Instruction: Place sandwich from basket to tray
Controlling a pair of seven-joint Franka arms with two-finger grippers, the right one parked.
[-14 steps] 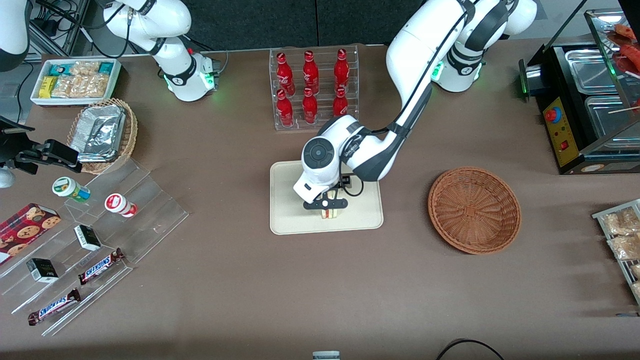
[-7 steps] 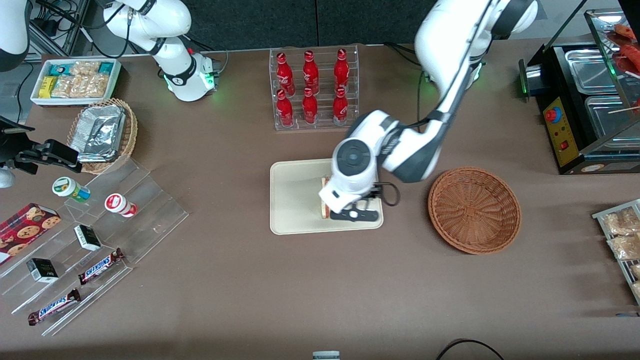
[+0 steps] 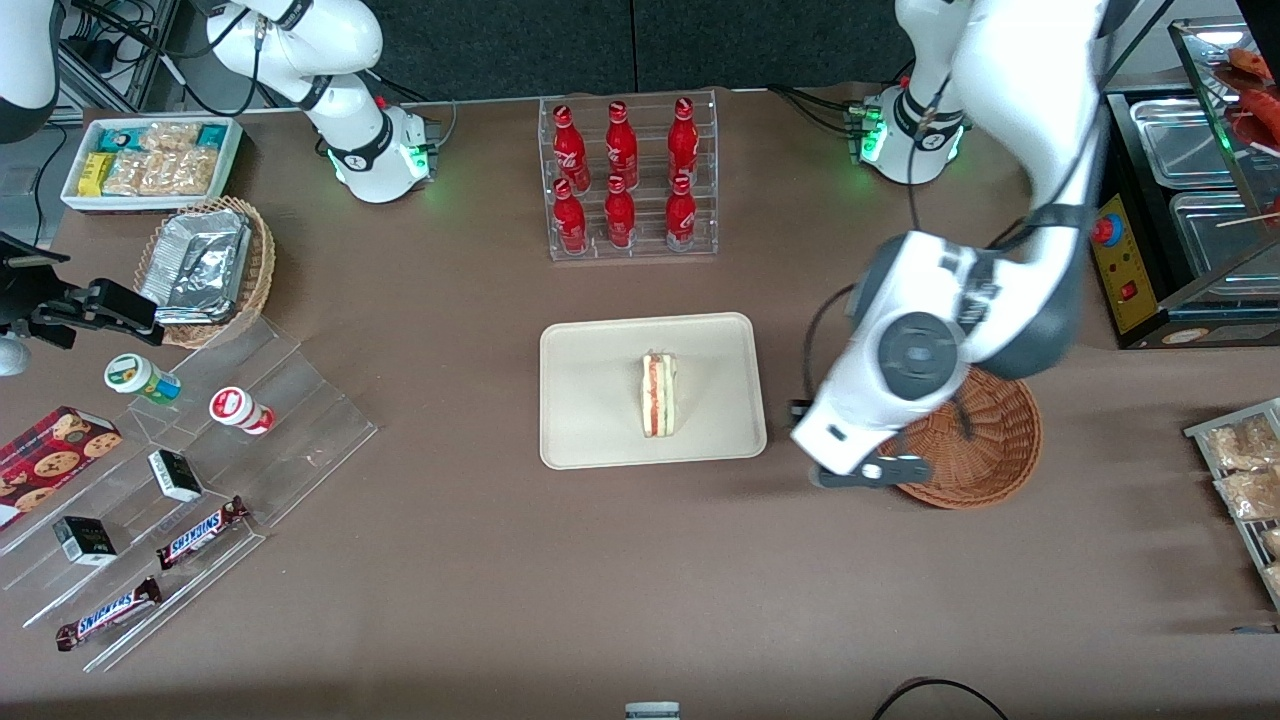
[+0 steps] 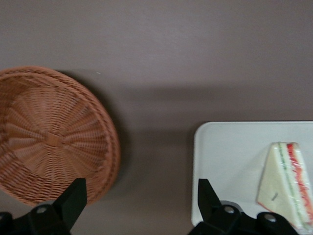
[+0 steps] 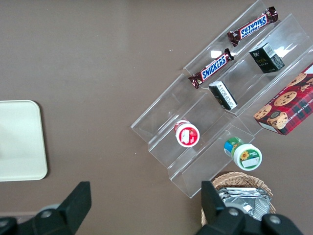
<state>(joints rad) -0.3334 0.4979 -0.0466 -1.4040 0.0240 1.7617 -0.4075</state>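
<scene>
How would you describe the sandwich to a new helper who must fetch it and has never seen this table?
Find the flat cream plastic tray mid-table, nearer the front camera than the rack of red bottles. On it lies the sandwich, a white bread wedge with red and green filling stripes, the tray's only item. The open gripper hangs apart, between the tray and the reddish-brown wicker basket.

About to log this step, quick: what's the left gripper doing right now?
Left gripper: open, holding nothing, hovering between the basket and the tray; the sandwich lies on the tray.

A clear rack [image 3: 628, 178] of 6 red bottles stands farther from the front camera than the table's middle, with 2 Snickers bars [image 3: 203, 531] toward the parked arm's end.
</scene>
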